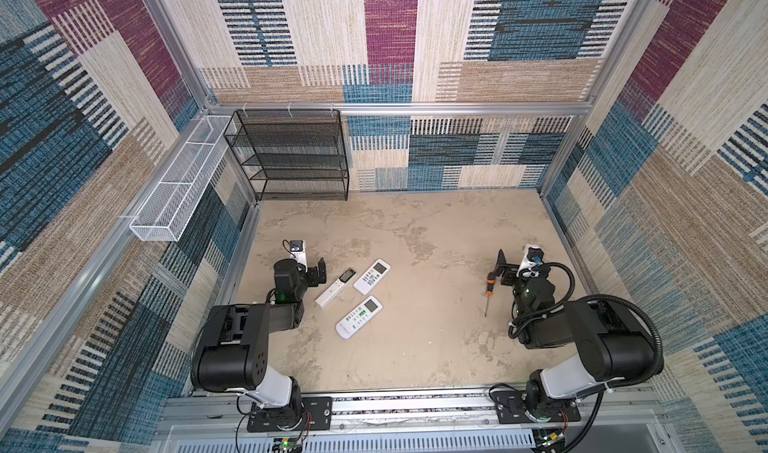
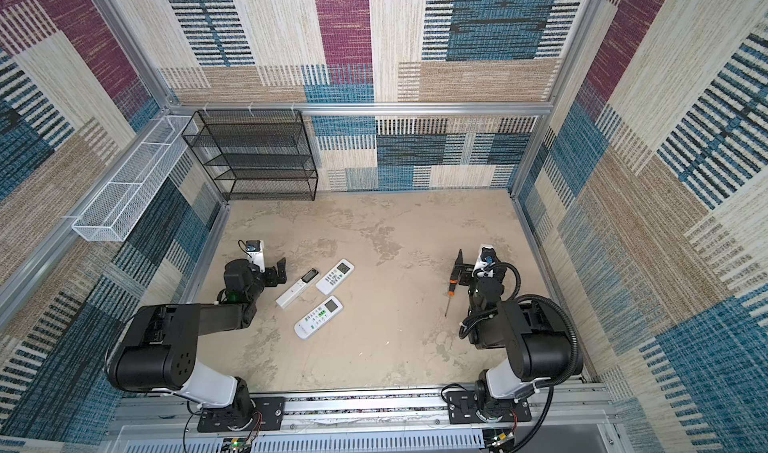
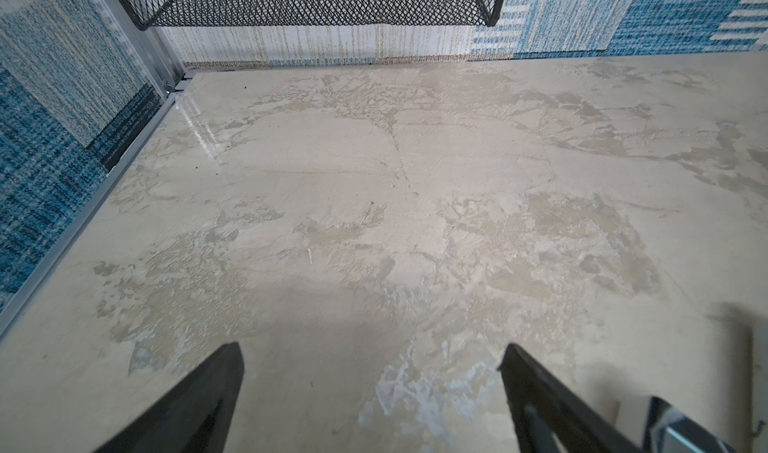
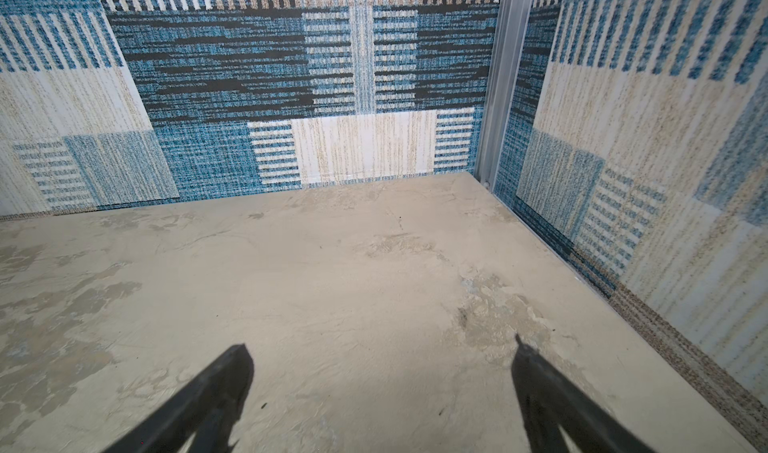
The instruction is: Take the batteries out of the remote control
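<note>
Open tabletop lies between the remotes and screwdriver.

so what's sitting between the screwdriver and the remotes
Nothing, just bare tabletop between the screwdriver and the remotes, as both top views show.

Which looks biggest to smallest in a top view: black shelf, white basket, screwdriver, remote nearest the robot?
1. black shelf
2. white basket
3. remote nearest the robot
4. screwdriver
The basket hangs higher, maybe nearer the camera, so second place is unsure.
</note>
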